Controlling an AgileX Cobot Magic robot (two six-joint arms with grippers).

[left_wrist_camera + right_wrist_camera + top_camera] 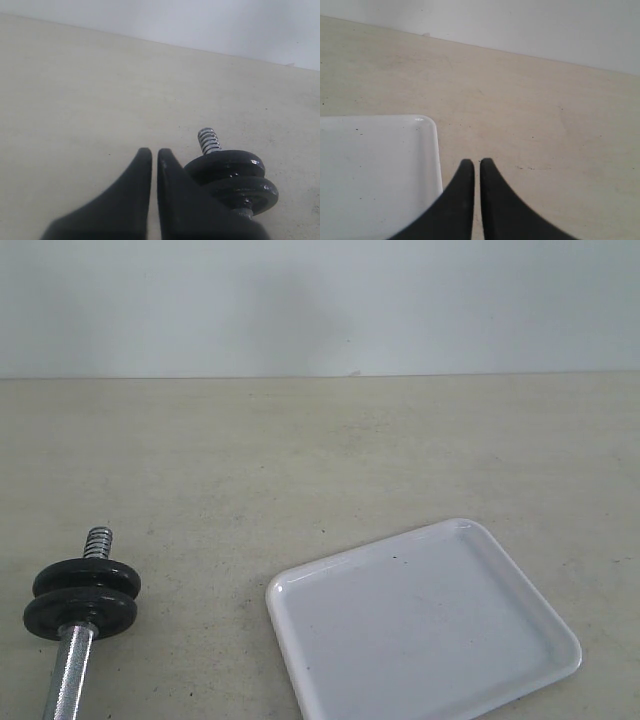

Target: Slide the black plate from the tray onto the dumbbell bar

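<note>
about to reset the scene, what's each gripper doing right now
Left gripper: closed, holding nothing, near the black plates on the dumbbell bar.
Right gripper: closed, holding nothing, near the white tray.

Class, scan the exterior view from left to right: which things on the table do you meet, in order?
dumbbell bar, with black discs threaded on it → tray

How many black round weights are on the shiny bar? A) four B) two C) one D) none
B: two black discs sit pressed together on the dumbbell bar, just under its threaded end, and the tray has none in it.
</note>
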